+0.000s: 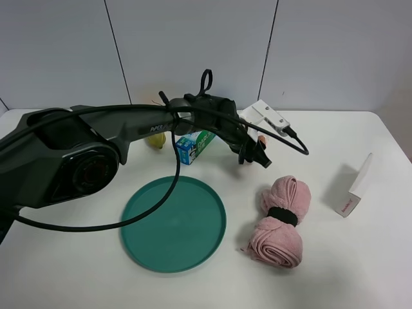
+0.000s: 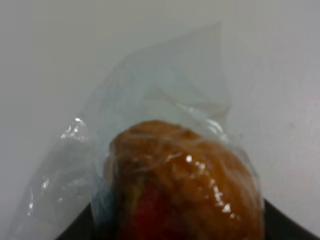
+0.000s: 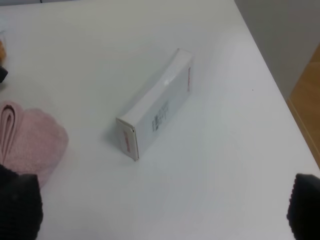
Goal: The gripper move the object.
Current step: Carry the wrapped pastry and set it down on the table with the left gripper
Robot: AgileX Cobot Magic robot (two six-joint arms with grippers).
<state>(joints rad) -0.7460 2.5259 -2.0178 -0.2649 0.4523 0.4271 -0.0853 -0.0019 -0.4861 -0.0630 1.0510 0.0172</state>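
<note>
Clamping the wrapped muffin [image 2: 190, 185] between its jaws, the left pincer [image 1: 256, 153] hangs over the table [image 1: 360, 270], at twelve o'clock from the pink towel roll [image 1: 281, 222], teal plate [image 1: 174, 235] at its seven; the right pincer [image 3: 165, 210] gapes wide.

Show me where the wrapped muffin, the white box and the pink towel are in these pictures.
wrapped muffin [image 2: 190, 180], left wrist view, on its brown top.
white box [image 3: 153, 90], right wrist view, on its long upper face.
pink towel [image 1: 278, 241], exterior high view, on the lower roll.
</note>
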